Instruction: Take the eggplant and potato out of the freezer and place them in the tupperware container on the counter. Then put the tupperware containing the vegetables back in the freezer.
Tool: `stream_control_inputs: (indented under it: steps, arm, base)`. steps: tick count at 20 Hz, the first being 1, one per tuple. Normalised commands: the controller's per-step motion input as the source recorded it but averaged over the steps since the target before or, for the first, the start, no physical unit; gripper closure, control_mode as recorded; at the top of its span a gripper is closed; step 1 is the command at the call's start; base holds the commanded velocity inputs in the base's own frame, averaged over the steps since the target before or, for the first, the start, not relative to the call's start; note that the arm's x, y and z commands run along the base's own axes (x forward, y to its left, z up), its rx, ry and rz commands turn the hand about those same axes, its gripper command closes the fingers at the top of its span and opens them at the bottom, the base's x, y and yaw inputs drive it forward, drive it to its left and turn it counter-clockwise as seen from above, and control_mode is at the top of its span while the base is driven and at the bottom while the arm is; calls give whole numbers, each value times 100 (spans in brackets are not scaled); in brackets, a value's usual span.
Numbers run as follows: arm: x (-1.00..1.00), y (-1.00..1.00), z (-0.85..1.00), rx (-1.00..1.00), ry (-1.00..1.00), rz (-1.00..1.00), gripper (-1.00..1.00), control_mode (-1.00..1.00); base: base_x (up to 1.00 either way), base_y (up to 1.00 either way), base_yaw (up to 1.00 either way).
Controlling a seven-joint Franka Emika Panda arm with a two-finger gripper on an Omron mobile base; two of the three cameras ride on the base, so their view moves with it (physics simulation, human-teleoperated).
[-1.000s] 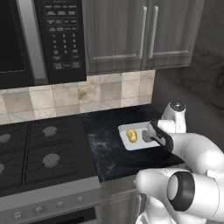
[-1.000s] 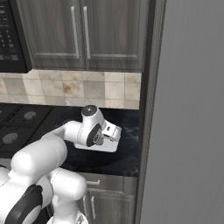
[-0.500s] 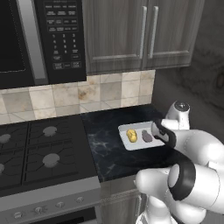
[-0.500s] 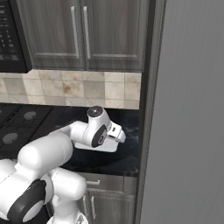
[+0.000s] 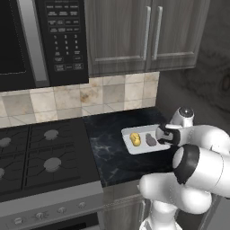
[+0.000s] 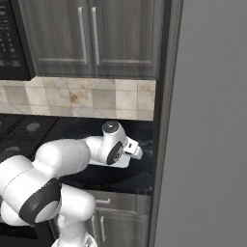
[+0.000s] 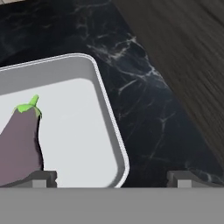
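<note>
Pincer (image 7: 111, 177) now shifted rightward, wide open astride tupperware container (image 7: 114, 144) rim, eggplant (image 7: 19, 142) beside left tip.

Black stovetop (image 5: 42, 157) with round burners as landmark. Above it, black microwave (image 5: 42, 40). Behind it, beige tile backsplash (image 5: 81, 99). Up and right, grey wood-grain wall cabinets (image 5: 143, 33), thin bar handles. Dark wood panel far right.

From the right side, the arm's wrist covers most of the tupperware container (image 6: 126, 162). Up close, the eggplant (image 7: 19, 144) runs off the left edge, and only the fingertips (image 7: 41, 177) clear the bottom edge.
</note>
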Motion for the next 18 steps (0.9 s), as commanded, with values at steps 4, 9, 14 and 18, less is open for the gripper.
stream_control_inputs:
  steps: [4,9,14,18]
  arm:
    - [21,-1,-26,0,0,0,-100,-100]
    - [25,0,-22,0,1,0,-100,-100]
    - [30,0,-17,0,3,0,-100,-100]
    - [31,-3,-12,0,6,0,-100,-100]
  base:
    - [0,0,0]
    - [0,0,0]
    - [0,0,0]
    - [0,0,0]
